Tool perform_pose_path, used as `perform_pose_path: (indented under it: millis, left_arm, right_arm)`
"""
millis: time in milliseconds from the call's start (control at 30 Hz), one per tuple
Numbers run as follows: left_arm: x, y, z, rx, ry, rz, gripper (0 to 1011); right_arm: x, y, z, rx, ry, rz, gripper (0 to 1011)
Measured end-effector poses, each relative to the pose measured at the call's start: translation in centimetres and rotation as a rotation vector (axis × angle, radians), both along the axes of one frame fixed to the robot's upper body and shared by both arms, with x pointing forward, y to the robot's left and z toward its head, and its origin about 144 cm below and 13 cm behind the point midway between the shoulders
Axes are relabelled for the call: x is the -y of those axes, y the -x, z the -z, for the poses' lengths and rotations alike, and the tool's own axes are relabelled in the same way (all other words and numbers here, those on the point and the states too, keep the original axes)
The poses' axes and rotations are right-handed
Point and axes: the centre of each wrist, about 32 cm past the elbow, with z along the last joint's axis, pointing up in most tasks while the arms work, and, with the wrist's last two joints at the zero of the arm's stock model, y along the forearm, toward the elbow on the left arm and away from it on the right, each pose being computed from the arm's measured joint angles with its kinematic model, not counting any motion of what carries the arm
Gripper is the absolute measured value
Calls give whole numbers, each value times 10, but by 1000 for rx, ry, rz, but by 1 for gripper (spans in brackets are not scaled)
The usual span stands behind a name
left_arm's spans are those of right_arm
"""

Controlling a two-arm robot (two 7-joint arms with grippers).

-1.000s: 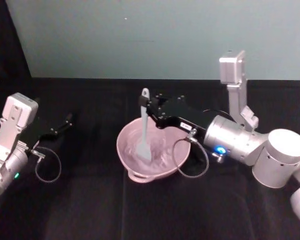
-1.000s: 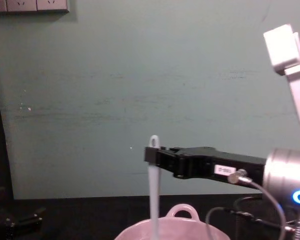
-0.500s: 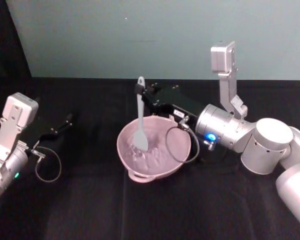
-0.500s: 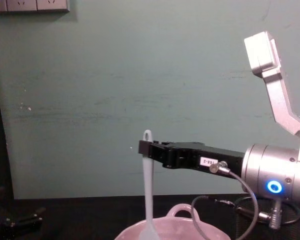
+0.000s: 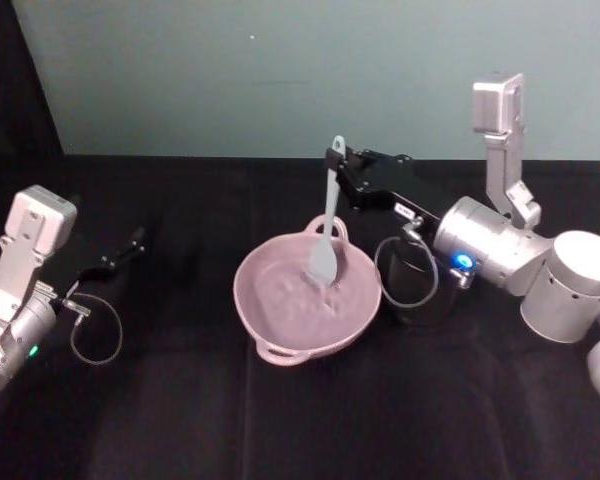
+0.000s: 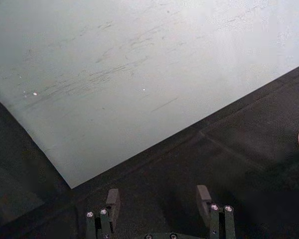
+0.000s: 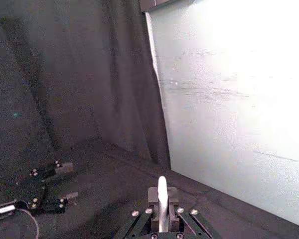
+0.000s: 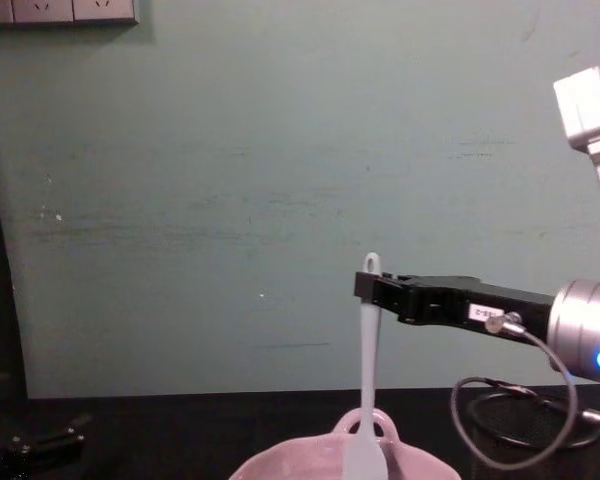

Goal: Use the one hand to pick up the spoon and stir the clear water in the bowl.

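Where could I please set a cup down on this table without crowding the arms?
Bare cloth runs along the front of the table, before the bowl, and between the bowl and the parked left gripper. Crowded: the bowl's right, with the mesh cup and the right gripper holding the spoon.

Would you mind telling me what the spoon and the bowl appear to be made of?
The spoon looks like matte white plastic: slim, uniform, with a moulded hole at the handle end. The bowl looks like glazed ceramic: pale pink, glossy, thick rim with a loop handle, though plastic is possible.
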Motion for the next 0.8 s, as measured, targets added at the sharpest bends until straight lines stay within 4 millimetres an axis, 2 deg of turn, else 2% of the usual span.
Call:
perform_pose_path:
  millis: [133, 400, 800]
  left_arm:
    - [0, 0, 0, 0, 0, 0, 1011]
    - [0, 0, 0, 0, 0, 0, 1011]
    - [0, 0, 0, 0, 0, 0, 1011]
  right_arm:
    - [5, 7, -3, 13, 30, 6, 110]
    - [2, 22, -6, 32, 62, -22, 110]
    - [-31, 43, -8, 48, 61, -141, 110]
